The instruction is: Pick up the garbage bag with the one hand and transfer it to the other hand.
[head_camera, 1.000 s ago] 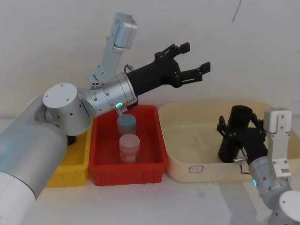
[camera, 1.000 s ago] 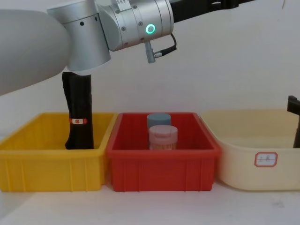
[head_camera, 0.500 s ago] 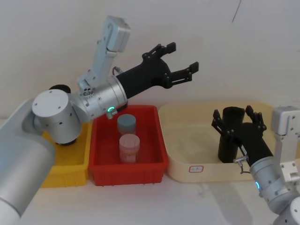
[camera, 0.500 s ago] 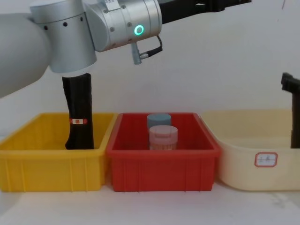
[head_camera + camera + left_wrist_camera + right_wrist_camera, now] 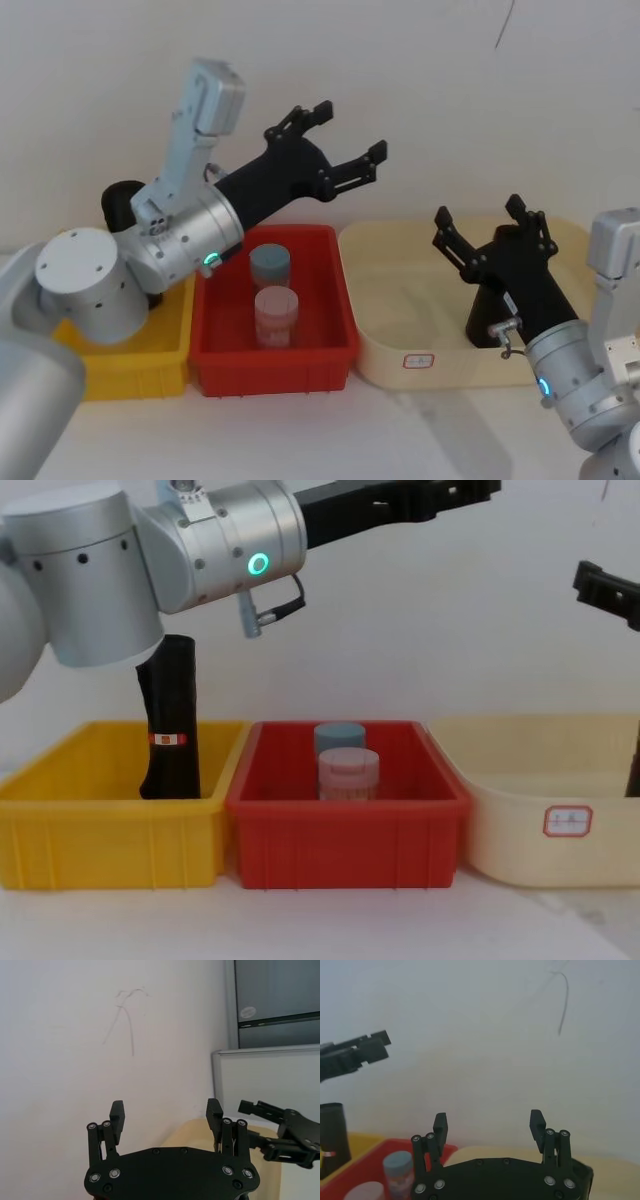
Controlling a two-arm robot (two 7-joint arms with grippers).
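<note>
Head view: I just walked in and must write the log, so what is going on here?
Nothing is held right now. The plain matte black roll of garbage bags stands upright in the cream plastic tub. The right tool, open, hangs above it. The left tool, also open and empty, is raised high over the red plastic bin.
</note>
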